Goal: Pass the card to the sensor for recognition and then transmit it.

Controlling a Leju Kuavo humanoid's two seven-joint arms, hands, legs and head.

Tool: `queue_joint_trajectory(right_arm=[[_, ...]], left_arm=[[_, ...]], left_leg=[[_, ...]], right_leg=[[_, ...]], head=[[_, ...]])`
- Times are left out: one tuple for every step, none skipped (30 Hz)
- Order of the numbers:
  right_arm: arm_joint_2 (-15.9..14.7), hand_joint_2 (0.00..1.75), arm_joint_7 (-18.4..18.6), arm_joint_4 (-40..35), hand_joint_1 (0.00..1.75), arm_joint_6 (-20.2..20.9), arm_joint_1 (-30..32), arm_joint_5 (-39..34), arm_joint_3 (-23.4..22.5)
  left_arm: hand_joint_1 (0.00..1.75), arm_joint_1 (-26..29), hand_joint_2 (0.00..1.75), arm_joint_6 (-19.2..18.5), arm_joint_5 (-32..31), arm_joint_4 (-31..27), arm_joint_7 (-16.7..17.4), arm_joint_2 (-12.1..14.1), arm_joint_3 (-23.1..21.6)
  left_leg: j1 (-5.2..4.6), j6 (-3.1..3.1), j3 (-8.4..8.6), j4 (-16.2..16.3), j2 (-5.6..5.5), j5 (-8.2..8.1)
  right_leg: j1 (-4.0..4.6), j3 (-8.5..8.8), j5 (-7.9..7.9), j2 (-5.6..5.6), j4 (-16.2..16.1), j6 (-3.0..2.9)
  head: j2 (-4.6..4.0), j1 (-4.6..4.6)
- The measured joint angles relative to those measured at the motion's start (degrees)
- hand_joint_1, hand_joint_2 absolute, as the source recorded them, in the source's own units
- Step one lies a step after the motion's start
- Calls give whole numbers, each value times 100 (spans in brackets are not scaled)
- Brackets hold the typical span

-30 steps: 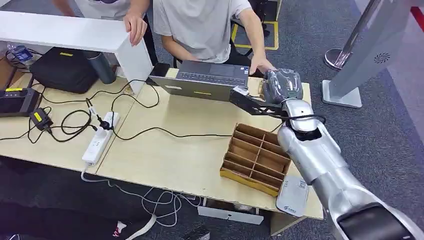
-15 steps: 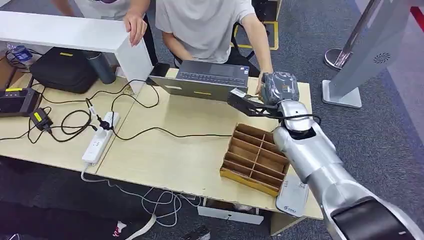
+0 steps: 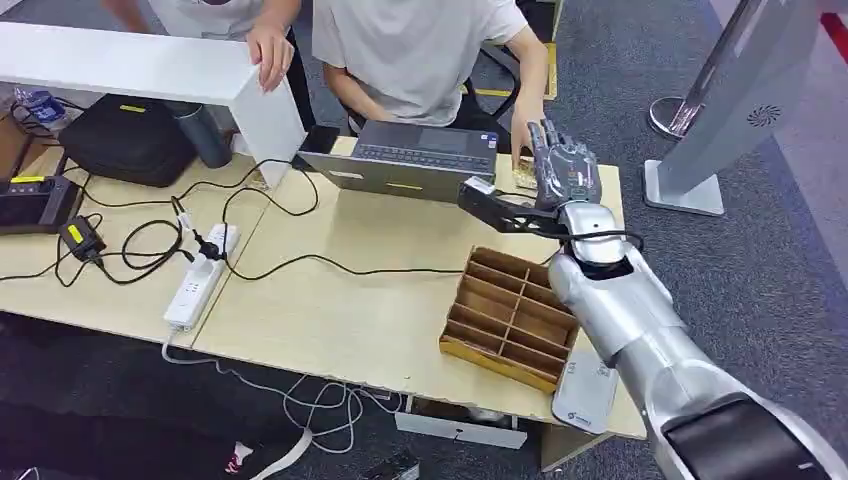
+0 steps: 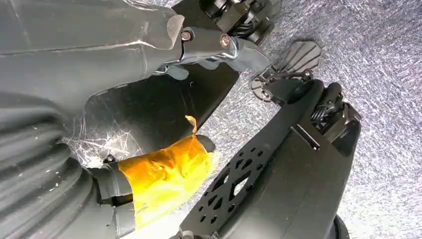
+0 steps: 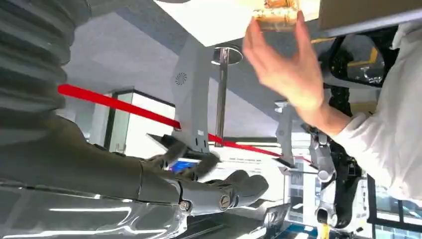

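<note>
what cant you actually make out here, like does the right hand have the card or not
- Card: in the right wrist view none can be made out at the right hand fingertips; in the head view the hand's back would hide it.
- Sensor: none can be identified; the white device is partly under the arm.
- Left hand: seen close, over floor; its state is unclear.
- Some right hand fingers: motion-blurred.
</note>
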Motion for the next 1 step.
queue_joint_trajectory(right_arm=[[-20, 175, 2, 0, 0, -20, 1, 2, -9]], left_arm=[[0, 2, 175, 2, 0, 0, 0, 2, 0]], left_leg=[[0, 0, 0, 0, 0, 0]], right_leg=[[0, 0, 0, 0, 0, 0]], head=[[0, 0]])
